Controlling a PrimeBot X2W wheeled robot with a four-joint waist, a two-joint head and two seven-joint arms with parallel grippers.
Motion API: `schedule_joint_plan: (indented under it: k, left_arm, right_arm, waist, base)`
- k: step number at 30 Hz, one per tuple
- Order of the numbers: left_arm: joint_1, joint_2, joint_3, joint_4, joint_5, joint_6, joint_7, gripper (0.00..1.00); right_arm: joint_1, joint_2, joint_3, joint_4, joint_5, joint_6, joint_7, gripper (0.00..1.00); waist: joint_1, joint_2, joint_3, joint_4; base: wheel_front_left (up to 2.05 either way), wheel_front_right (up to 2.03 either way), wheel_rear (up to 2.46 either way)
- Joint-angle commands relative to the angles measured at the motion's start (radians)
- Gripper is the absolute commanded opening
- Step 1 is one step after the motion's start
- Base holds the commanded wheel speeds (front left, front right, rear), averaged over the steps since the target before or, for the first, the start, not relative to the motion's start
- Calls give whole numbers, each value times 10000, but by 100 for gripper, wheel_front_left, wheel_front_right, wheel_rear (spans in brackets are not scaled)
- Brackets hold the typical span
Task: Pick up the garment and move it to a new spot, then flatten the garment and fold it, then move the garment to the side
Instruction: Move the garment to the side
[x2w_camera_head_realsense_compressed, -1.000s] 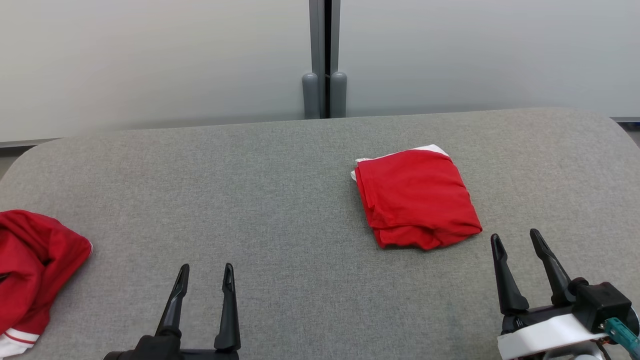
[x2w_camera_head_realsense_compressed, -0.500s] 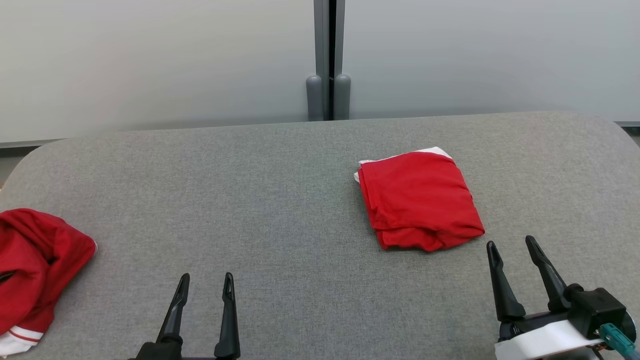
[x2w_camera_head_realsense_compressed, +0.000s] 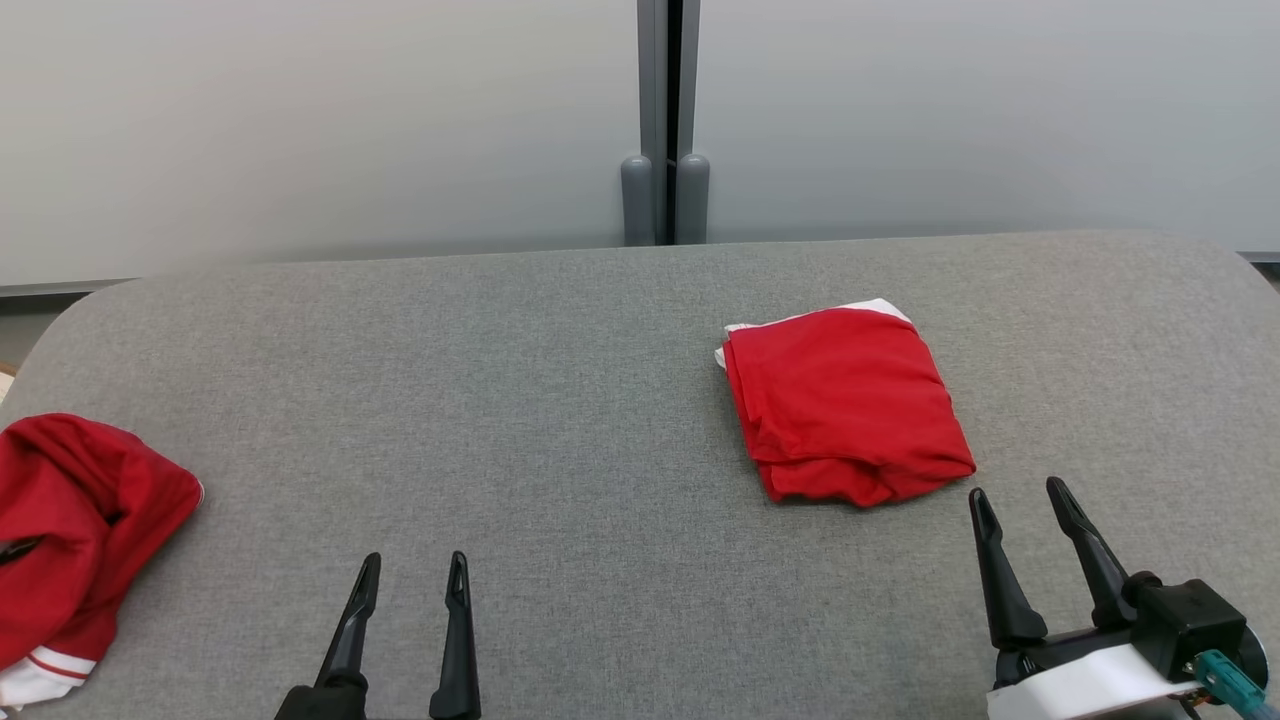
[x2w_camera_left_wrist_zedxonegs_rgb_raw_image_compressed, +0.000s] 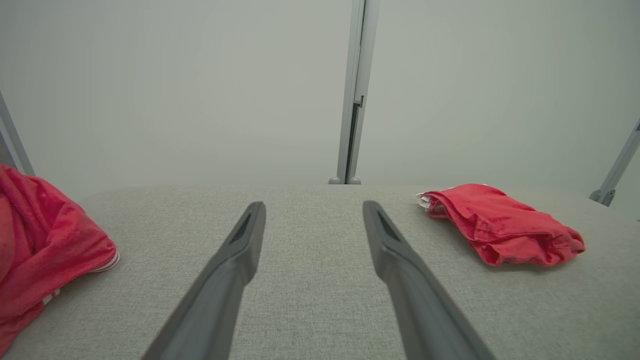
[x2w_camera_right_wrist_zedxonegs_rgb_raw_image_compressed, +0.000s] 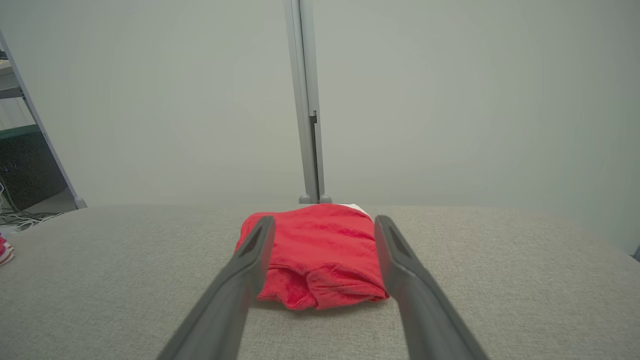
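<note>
Folded red garment, roughly square, lies on coarse grey woven tabletop; left gripper and right gripper spread.

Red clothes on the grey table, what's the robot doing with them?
Nothing is held. The folded red garment with white trim lies on the grey fabric-covered table, just ahead of the open right gripper. A crumpled red garment with a white-striped hem sits at the table's left edge; the left gripper is open too.

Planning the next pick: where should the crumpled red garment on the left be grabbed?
Probably take the crumpled garment by its bulging edge nearest the left gripper, coming from above on that side: the fabric humps up there, offering jaws a fold.
</note>
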Motion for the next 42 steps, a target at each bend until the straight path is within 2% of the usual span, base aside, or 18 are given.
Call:
schedule_joint_plan:
  k: [1,12,17,20,23,24,26,27,32,34,37,42]
  left_arm:
    - [22,36,35,17,60,-13,-39,100]
    - [3,36,-75,47,101,-58,-40,100]
    - [-379,36,-261,-14,163,-147,-40,100]
    - [-693,36,-438,-59,247,-220,-40,100]
    - [-1042,37,-677,-99,353,-247,-40,100]
    - [-1298,37,-846,-130,386,-248,-40,100]
    - [-1576,36,-1017,-168,403,-218,-40,100]
    - [-1576,36,-1017,-168,403,-218,-40,100]
    - [-2224,36,-1333,-177,406,-130,-40,100]
    - [-2439,36,-1430,-152,416,-108,-40,100]
    - [-2743,36,-1577,-111,449,-75,-40,100]
    - [-3163,36,-1757,-80,510,-81,-40,100]
  right_arm:
    - [88,-36,12,6,37,-22,-47,100]
    - [108,-75,90,-10,93,-20,-47,100]
    - [-544,-405,498,262,839,-20,-47,100]
    - [-1130,-963,932,750,1773,-20,-46,100]
    - [-2055,-1752,1642,1384,3457,-20,122,100]
    - [-2659,-2367,2012,1545,4888,-22,619,100]
    - [-3108,-2996,2256,1490,6334,-22,1320,100]
    - [-3108,-2996,2256,1490,6334,-22,1320,100]
    - [-3905,-4283,2344,1110,9985,-16,3713,100]
    - [-4111,-4744,2241,964,11061,-14,4605,100]
    - [-4386,-5191,2109,828,12073,-13,5531,100]
    - [-4745,-5748,2038,1039,12606,-13,6224,100]
  waist:
    - [0,0,-4,8]
    - [0,0,67,63]
    - [0,0,460,136]
    - [0,0,871,241]
    - [0,0,1331,371]
    - [0,0,1678,468]
    - [0,0,2062,588]
    - [0,0,2062,588]
    - [0,0,2975,856]
    - [0,0,3303,921]
    - [0,0,3730,1014]
    - [0,0,4249,1183]
  base:
    - [0,0,0]
    - [0,0,0]
    - [0,0,0]
    - [0,0,0]
    - [0,0,0]
    - [0,0,0]
    - [0,0,0]
    - [0,0,0]
    - [0,0,0]
    - [0,0,0]
    - [0,0,0]
    - [0,0,0]
